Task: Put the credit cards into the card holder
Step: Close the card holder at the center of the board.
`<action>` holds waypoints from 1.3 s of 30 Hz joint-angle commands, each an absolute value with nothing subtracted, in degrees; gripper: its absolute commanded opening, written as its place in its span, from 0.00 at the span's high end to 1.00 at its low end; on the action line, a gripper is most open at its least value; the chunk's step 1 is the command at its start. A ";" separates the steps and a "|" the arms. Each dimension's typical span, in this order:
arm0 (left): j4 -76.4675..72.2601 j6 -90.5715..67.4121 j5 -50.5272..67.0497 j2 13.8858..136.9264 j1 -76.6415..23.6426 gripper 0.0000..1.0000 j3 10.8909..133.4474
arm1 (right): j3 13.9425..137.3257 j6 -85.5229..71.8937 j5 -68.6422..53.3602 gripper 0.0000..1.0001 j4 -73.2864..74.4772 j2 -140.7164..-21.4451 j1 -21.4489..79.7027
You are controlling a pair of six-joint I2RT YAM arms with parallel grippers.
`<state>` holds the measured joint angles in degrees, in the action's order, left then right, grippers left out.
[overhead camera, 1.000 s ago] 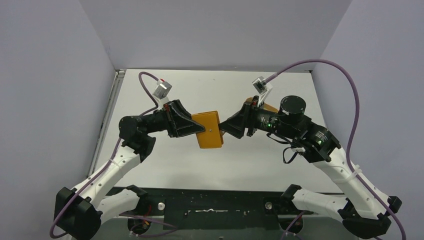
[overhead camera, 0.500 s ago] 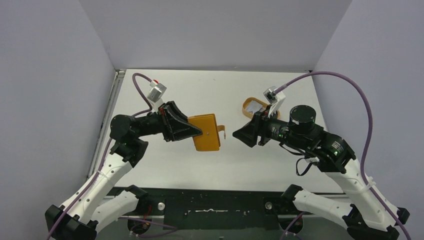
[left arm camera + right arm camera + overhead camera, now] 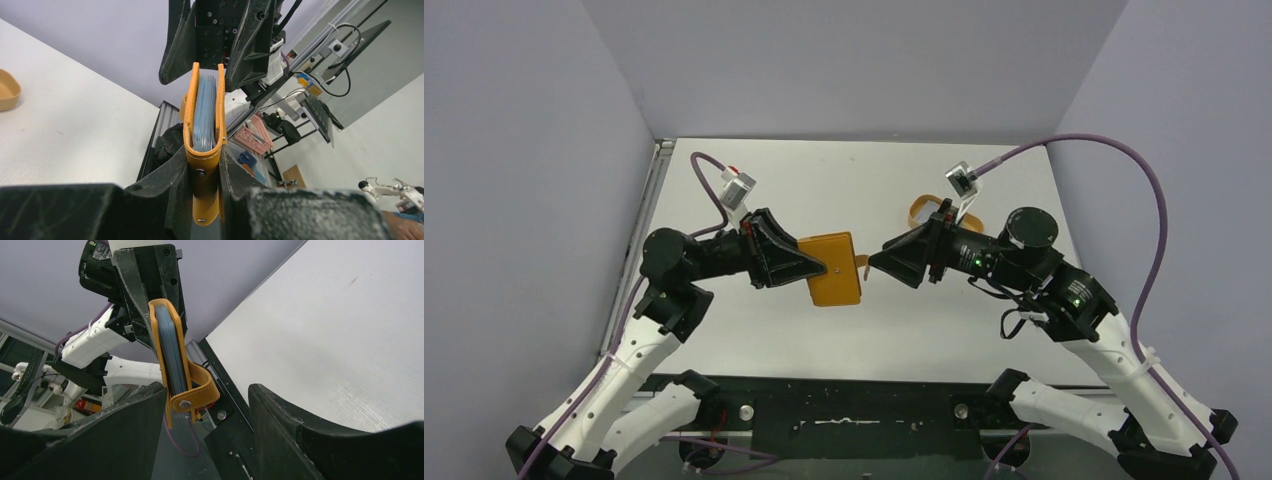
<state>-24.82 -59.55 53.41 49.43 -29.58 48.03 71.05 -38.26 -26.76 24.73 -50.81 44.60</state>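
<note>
My left gripper (image 3: 809, 268) is shut on the orange-tan card holder (image 3: 832, 270) and holds it above the table, folded nearly closed and standing on edge. In the left wrist view the card holder (image 3: 205, 150) sits between my fingers. Thin pale blue layers (image 3: 205, 110) show between its halves; I cannot tell the credit cards from the slots. My right gripper (image 3: 876, 263) is open at the holder's far edge. In the right wrist view the snap tab (image 3: 197, 392) hangs loose between my open fingers (image 3: 115, 430), close to the left one. A loose pale card-like piece shows in the orange tray.
An orange oval tray (image 3: 927, 210) lies on the white table (image 3: 824, 180) behind my right gripper; it also shows in the left wrist view (image 3: 7, 90). Grey walls close the left, back and right sides. The arm bases stand at the near edge.
My right gripper drew back to the right, then came in again to the holder's tab edge. My left gripper kept hold of the holder and shifted slightly left and nearer.
</note>
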 commanded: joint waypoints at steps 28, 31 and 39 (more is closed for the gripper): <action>-12.61 -50.67 48.96 46.57 -29.79 1.00 54.12 | 75.48 -35.24 -20.72 0.77 31.91 -55.02 48.37; -12.38 -50.54 48.93 46.61 -29.79 1.00 54.14 | 75.47 -35.24 -20.24 0.82 32.25 -54.94 48.35; -11.18 -49.55 48.58 46.72 -29.71 1.00 54.49 | 75.72 -34.67 -19.85 0.82 33.50 -54.87 48.35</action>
